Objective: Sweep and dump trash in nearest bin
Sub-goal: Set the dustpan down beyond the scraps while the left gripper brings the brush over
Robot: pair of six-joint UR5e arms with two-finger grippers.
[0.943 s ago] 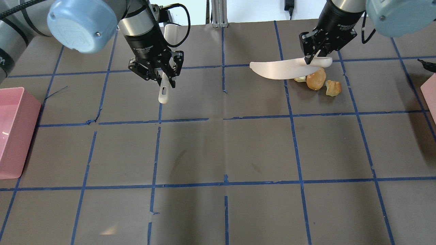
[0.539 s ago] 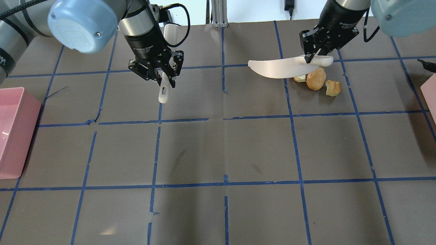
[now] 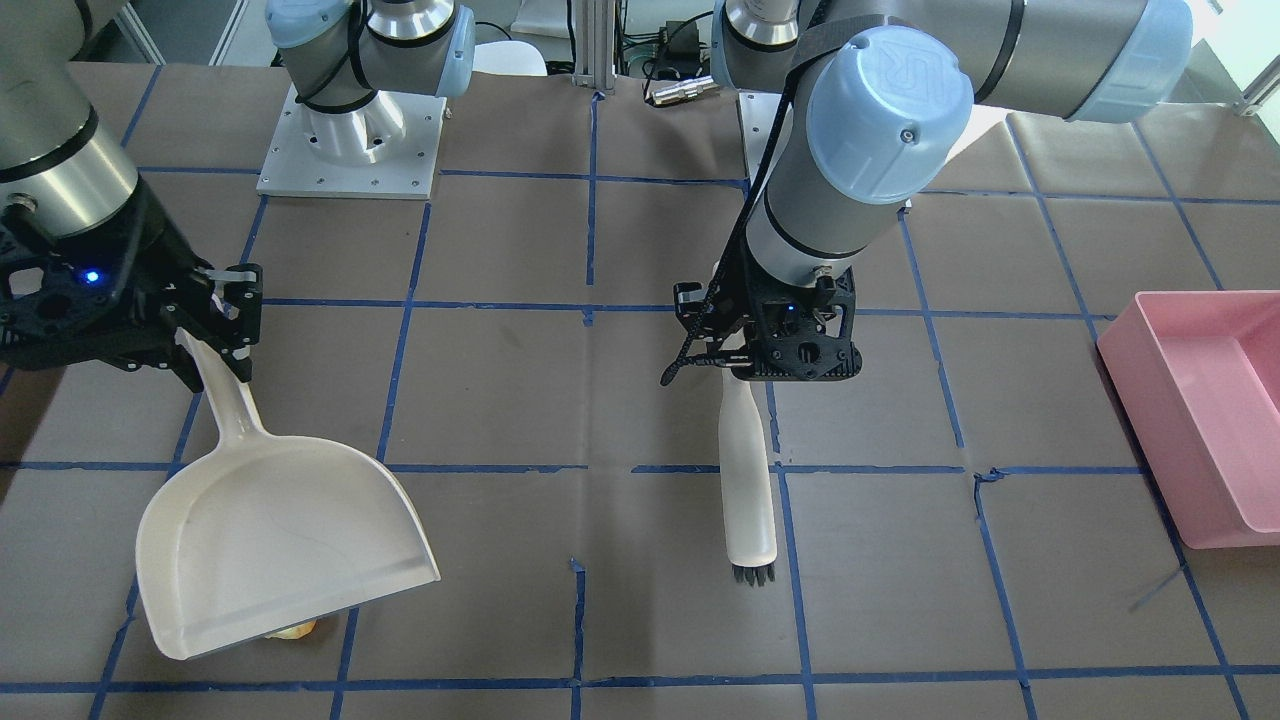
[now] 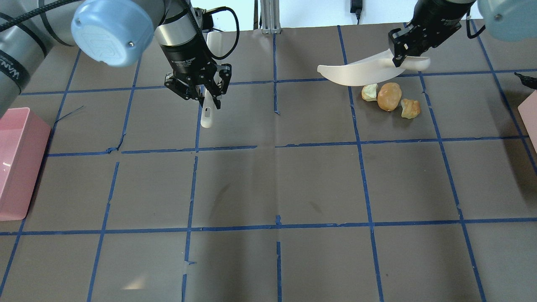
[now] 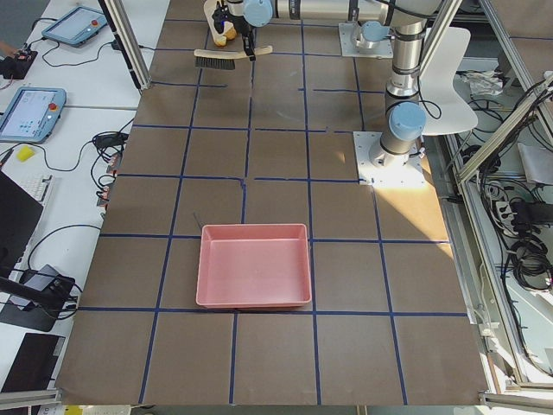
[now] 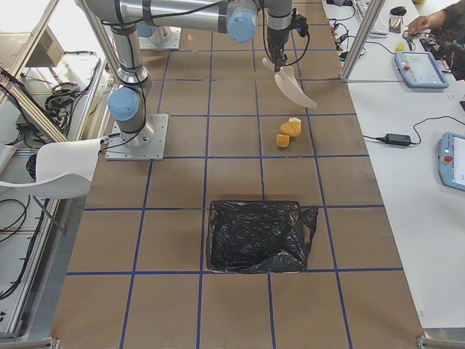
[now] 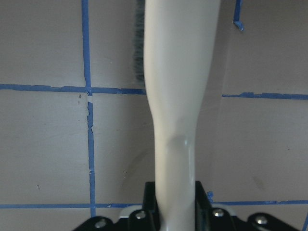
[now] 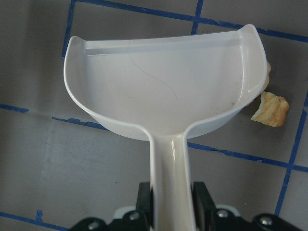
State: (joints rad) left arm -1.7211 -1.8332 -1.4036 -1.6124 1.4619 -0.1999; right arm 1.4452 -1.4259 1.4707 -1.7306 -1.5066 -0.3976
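Observation:
The trash lies in a cluster: a pale green-white chunk (image 4: 369, 92), a brown potato-shaped lump (image 4: 389, 97) and a tan pastry chunk (image 4: 410, 108), which also shows in the right wrist view (image 8: 271, 109). My right gripper (image 4: 402, 60) is shut on the handle of a white dustpan (image 4: 356, 73), held tilted just beyond the trash and empty (image 8: 163, 82). My left gripper (image 4: 206, 97) is shut on a white-handled brush (image 3: 748, 470), well to the left of the trash. The bin shows only as a pale pink corner (image 4: 530, 115) at the right edge.
A large pink rectangular tub (image 4: 16, 163) stands at the left table edge. In the exterior right view a black-bagged container (image 6: 258, 236) sits on the table nearer that camera than the trash. Blue tape lines grid the brown table.
My right gripper has moved the dustpan up and to the right, away from the trash, which uncovers more of the green-white chunk. My left arm with the brush has shifted slightly right.

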